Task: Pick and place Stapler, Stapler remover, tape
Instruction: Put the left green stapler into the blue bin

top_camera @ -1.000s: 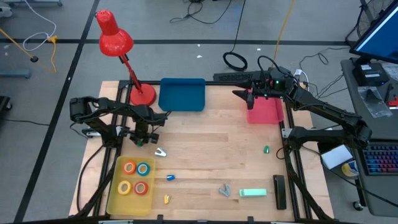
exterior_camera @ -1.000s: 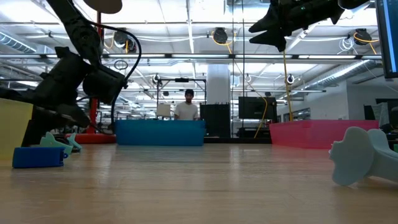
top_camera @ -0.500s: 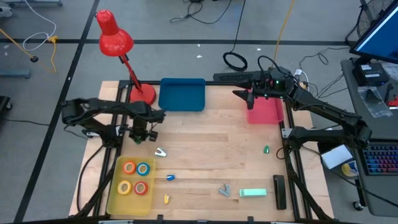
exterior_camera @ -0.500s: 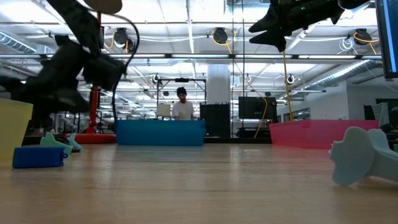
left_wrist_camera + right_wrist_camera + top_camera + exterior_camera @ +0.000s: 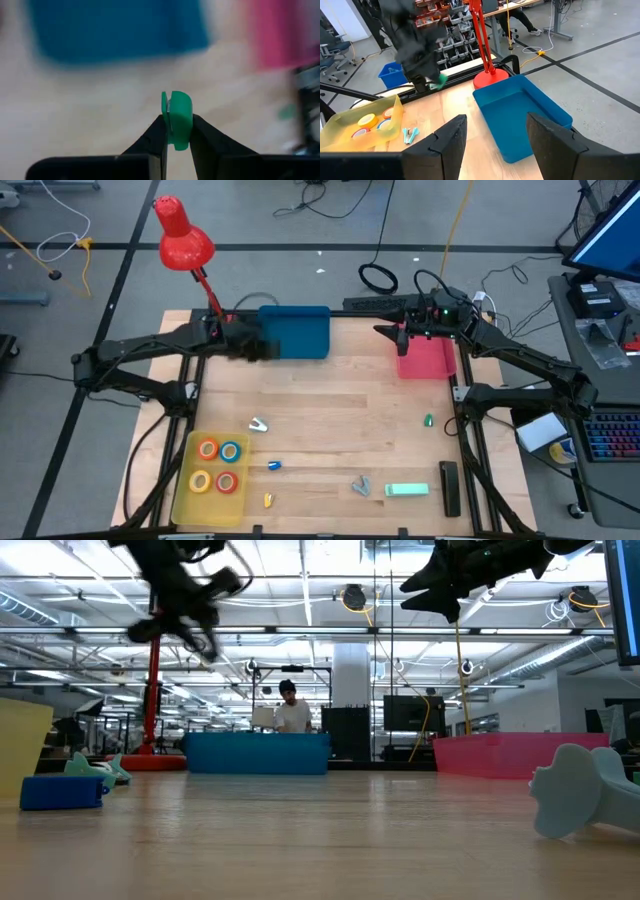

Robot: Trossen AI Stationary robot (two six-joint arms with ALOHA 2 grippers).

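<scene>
Left pincer (image 5: 176, 131): clamped on small green piece (image 5: 178, 119), raised beside blue bin (image 5: 293, 332). Right pincer (image 5: 492, 131): fingers apart, above pink bin (image 5: 426, 359). Four tape rolls (image 5: 218, 465): in yellow tray (image 5: 186, 498), near surface's (image 5: 340, 405) front left corner.

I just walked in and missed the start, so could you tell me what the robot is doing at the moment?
The left gripper is pinching a small green piece and carrying it above the table beside the blue tray. The right gripper hangs open over the pink tray, holding nothing. The four tape rolls already sit in the yellow tray. A mint-green stapler and a few other small items lie loose on the table.
</scene>
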